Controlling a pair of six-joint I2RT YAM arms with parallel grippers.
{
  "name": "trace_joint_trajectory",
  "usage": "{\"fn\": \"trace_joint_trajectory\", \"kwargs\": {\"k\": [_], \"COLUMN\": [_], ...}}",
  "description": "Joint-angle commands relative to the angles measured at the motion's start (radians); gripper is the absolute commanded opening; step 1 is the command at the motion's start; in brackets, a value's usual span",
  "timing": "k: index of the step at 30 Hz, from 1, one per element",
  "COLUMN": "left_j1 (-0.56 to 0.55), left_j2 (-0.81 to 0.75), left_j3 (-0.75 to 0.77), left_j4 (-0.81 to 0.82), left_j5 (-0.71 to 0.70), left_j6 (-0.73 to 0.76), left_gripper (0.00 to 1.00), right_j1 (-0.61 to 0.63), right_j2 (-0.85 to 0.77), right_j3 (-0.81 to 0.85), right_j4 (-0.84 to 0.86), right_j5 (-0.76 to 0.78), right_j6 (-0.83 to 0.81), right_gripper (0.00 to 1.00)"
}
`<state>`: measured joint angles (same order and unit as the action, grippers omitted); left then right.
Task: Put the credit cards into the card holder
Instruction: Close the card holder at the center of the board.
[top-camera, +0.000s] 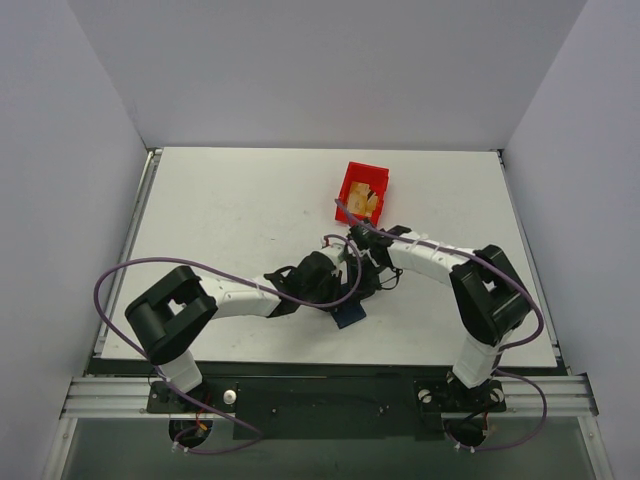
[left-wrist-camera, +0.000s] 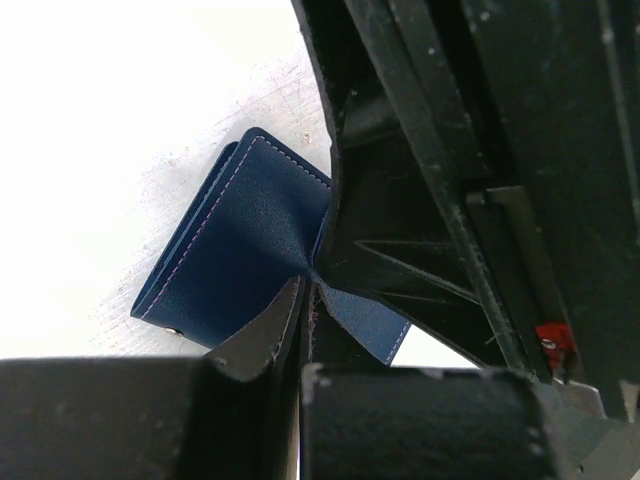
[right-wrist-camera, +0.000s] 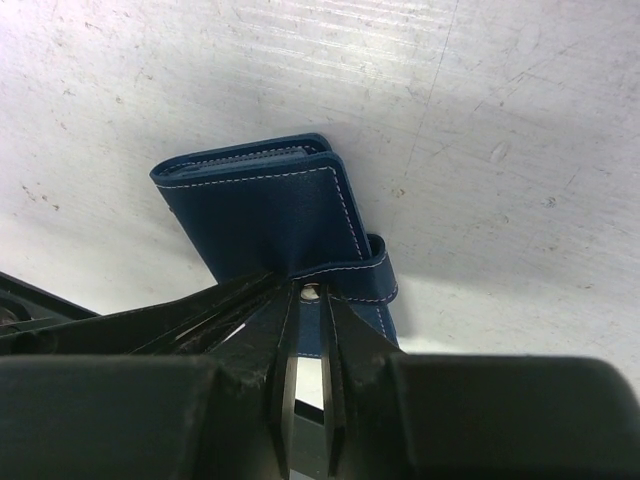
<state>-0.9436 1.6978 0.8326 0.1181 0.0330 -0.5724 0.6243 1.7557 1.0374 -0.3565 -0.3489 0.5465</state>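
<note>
Card holder (right-wrist-camera: 260, 215) in left hand (left-wrist-camera: 306, 298), right hand (right-wrist-camera: 310, 300)

The card holder (right-wrist-camera: 270, 215) is navy blue, edged with pale stitching, with a small silvery snap. The table (top-camera: 240, 210) is white, flecked with faint grey scratches. In the upper middle of the top view the bin (top-camera: 350, 182) is bright red, with tan-gold cards (top-camera: 367, 204) inside. The arms (top-camera: 240, 298) are white with black joints and their cables (top-camera: 140, 261) are purple. The left gripper (left-wrist-camera: 305, 290) and right gripper (right-wrist-camera: 310, 292) are black. The walls (top-camera: 300, 60) are pale grey.
</note>
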Motion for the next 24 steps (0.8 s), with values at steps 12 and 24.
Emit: {"fn": "trace_joint_trajectory", "kwargs": {"k": [12, 24], "left_j1": [-0.006, -0.014], "left_j2": [-0.015, -0.041], "left_j3": [-0.043, -0.107], "left_j4": [0.020, 0.086], "left_j5": [-0.015, -0.062], "left_j6": [-0.018, -0.050], "left_gripper": [0.00, 0.00], "right_j1": [0.031, 0.048], "right_j2": [0.152, 0.214], "right_j3": [0.032, 0.049], "right_j4": [-0.105, -0.142], "right_j5": [0.163, 0.225], "right_j6": [-0.014, -0.020], "right_gripper": [0.01, 0.00]}}
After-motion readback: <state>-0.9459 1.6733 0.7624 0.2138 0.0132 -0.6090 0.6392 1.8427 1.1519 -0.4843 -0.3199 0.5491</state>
